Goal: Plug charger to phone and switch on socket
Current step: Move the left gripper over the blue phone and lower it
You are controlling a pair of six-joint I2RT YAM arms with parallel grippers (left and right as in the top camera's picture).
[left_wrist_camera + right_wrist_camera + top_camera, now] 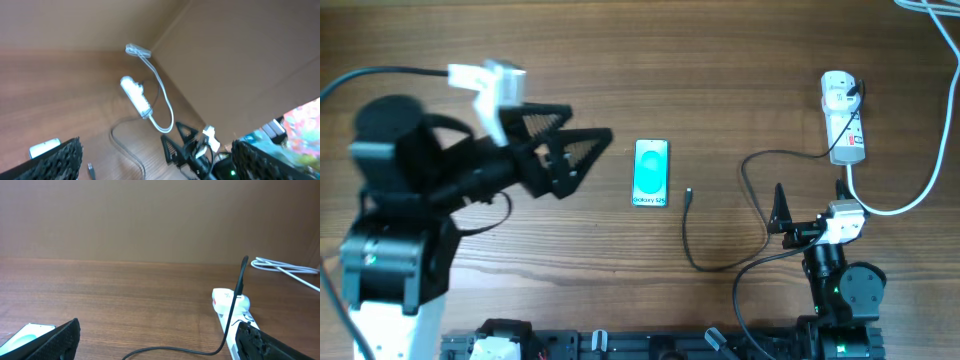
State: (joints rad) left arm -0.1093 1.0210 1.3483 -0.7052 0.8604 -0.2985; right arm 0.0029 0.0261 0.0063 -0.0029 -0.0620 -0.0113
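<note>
1. In the middle of the table (740, 60), the phone (651, 172) lay flat with its turquoise screen up.
2. The charger (689, 197) was not plugged in. Its dark tip lay loose just right of the phone, apart from it. The thin black cable looped toward the near edge, then ran back up to the white adapter at the socket's far end.
3. The socket (844, 135) lay well to the right, and its thick white cord (918, 202) curled off toward the table's right edge.
4. The right gripper (810, 205) sat low just short of the socket, with its fingers spread wide and holding nothing.
5. The left gripper (588, 125) hung raised to the left of the phone, with its fingers apart and empty.
</note>
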